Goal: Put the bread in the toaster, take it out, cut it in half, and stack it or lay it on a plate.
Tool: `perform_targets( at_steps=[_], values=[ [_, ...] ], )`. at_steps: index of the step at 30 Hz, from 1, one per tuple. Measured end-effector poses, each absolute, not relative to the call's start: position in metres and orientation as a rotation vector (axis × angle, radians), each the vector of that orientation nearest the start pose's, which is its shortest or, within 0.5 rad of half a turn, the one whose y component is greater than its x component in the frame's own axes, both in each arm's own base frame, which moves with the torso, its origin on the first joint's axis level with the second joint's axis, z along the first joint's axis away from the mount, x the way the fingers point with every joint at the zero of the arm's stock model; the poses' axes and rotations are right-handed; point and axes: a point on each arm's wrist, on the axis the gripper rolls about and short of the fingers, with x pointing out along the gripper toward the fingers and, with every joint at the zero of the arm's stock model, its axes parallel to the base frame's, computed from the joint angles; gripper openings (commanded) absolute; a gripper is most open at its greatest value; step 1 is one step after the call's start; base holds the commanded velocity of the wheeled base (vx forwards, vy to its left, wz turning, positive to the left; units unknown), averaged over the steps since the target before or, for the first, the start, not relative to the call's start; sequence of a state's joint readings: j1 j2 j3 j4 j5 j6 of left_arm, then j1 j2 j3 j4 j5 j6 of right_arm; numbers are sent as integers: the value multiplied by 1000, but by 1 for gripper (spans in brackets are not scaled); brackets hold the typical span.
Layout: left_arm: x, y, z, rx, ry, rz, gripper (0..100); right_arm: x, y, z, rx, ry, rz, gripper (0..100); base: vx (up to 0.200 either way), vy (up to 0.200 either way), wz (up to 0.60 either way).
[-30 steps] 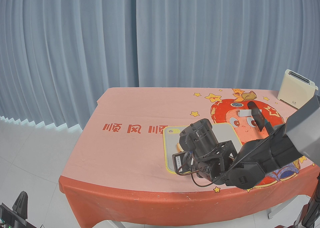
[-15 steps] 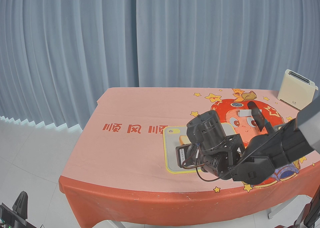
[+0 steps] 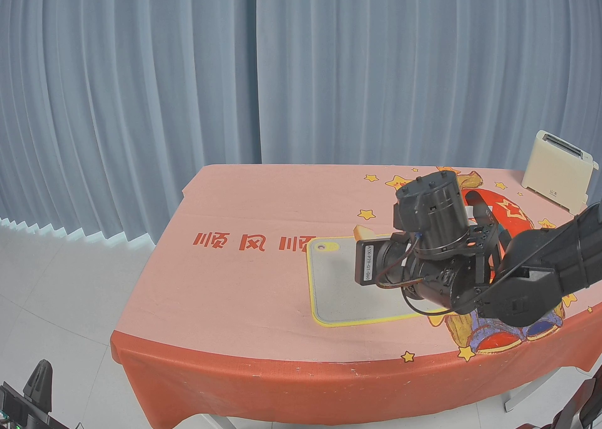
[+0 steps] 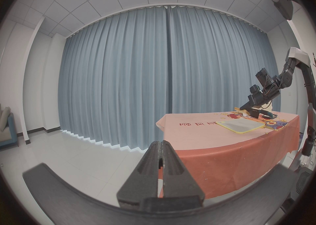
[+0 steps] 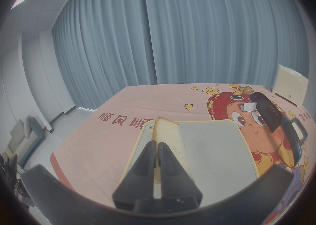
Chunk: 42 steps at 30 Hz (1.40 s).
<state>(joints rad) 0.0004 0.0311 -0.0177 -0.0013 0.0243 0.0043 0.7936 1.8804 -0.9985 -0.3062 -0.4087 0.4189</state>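
Right hand [image 5: 157, 146] closed tight, gripping bread [image 5: 168, 132]

Grey-blue curtain [image 3: 251, 54] behind printed tablecloth [image 3: 251, 286]; perhaps a sofa [image 4: 5, 133].

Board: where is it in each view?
Head: board mid-table, right of the red lettering.
Left wrist: board far off on the table, next to the lettering.
Right wrist: board just beyond the bread in the right gripper.
Shared landmark: the red lettering.
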Motion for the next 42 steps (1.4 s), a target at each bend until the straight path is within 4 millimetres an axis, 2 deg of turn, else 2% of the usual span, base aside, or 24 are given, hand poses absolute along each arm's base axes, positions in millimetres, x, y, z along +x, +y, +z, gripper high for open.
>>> perform_targets(
  at_steps=[8,25,32,42],
  values=[
    [-22,1,81,5,12,24,0,237,221,148,148,568,257,0,0,0,0],
    [-22,0,81,5,13,20,0,191,134,160,346,645,315,0,0,0,0],
    [-22,0,81,5,13,21,0,185,126,165,372,606,318,0,0,0,0],
    [-22,0,81,4,12,22,0,180,129,167,394,540,366,0,0,0,0]
  ],
)
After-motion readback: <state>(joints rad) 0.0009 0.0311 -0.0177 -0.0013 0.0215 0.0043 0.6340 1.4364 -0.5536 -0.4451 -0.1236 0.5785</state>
